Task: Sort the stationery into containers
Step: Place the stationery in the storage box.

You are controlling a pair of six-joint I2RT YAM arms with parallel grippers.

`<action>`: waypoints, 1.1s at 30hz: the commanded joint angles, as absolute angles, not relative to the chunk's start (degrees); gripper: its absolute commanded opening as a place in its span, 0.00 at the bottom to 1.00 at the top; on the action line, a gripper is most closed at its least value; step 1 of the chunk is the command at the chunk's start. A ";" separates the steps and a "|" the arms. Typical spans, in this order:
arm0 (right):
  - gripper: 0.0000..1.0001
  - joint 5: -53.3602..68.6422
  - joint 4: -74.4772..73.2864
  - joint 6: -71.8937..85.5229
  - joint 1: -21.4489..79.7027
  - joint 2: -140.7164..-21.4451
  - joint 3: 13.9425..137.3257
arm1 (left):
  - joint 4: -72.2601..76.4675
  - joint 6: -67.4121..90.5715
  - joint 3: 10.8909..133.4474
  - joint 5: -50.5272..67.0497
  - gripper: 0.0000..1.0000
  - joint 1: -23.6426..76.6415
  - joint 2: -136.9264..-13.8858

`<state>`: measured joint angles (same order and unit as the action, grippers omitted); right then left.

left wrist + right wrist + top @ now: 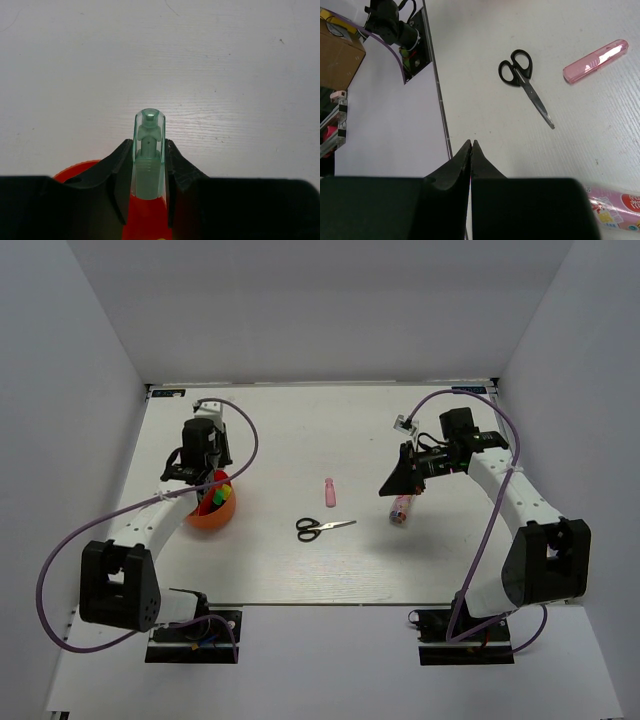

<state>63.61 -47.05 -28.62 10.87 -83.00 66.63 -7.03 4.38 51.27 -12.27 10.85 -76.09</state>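
**Mint stick clamped over orange cup; right jaws closed on nothing**

Open tabletop [300,430] is seen across the upper centre of the top view, bounded by white walls [90,360]. At centre left, yellow- and green-capped markers [221,496] are contained in the orange cup [210,516]. Above it, the mint stick [149,125] is clamped in the left gripper [149,145]. The right gripper [471,146] is pressed together, empty. The scissors [322,528] and pink bottle [329,491] are laid mid-table. An unreadable red label is carried by the pink-capped tube [615,205].
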 commanded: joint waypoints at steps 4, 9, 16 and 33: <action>0.00 66.00 -48.96 -30.49 10.28 -84.02 66.97 | 2.81 4.92 45.54 -8.09 0.00 7.56 -74.18; 0.00 66.36 -50.10 -31.02 10.20 -84.81 67.41 | 4.48 6.94 43.42 -5.37 0.00 4.93 -74.18; 0.00 66.71 -50.27 -30.85 9.93 -84.90 67.50 | 5.01 7.38 41.75 -6.33 0.25 4.75 -73.74; 0.00 48.63 -42.12 -16.21 10.46 -84.73 67.06 | -3.67 10.80 48.85 -2.65 0.06 7.02 -67.23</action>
<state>59.18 -48.03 -25.39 10.26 -84.82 66.63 -0.73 8.71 43.29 -6.85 5.26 -70.32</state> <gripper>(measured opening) 0.011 0.110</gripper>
